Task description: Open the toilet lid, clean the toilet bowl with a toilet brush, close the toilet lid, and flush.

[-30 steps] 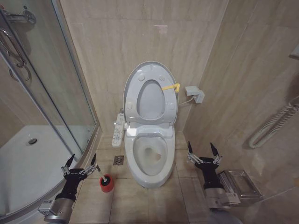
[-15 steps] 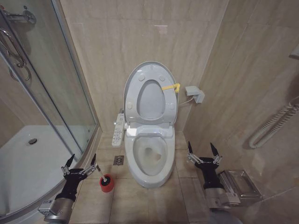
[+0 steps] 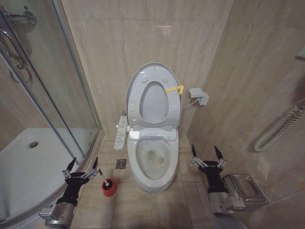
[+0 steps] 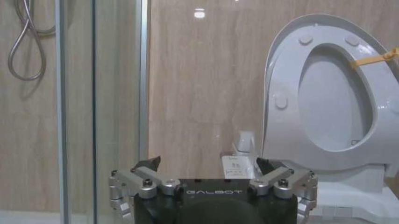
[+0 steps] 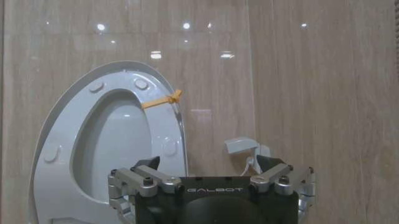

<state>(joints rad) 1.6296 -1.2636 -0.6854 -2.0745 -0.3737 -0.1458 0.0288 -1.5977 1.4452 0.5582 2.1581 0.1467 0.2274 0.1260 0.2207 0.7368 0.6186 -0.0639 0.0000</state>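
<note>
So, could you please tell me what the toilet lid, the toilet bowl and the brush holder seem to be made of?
The raised toilet lid looks like smooth moulded plastic: thin, with a matte sheen and round bumpers on its underside. The toilet bowl seems glazed ceramic: thick, glossy white, faintly yellowed inside. The red holder of the toilet brush is probably plastic; too small to be sure.

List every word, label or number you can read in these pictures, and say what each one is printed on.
"GALBOT": on the left gripper body.
"GALBOT": on the right gripper body.
Small label on the button panel: too small to read.
Button panel markings beside the toilet bowl: too small to read.
</note>
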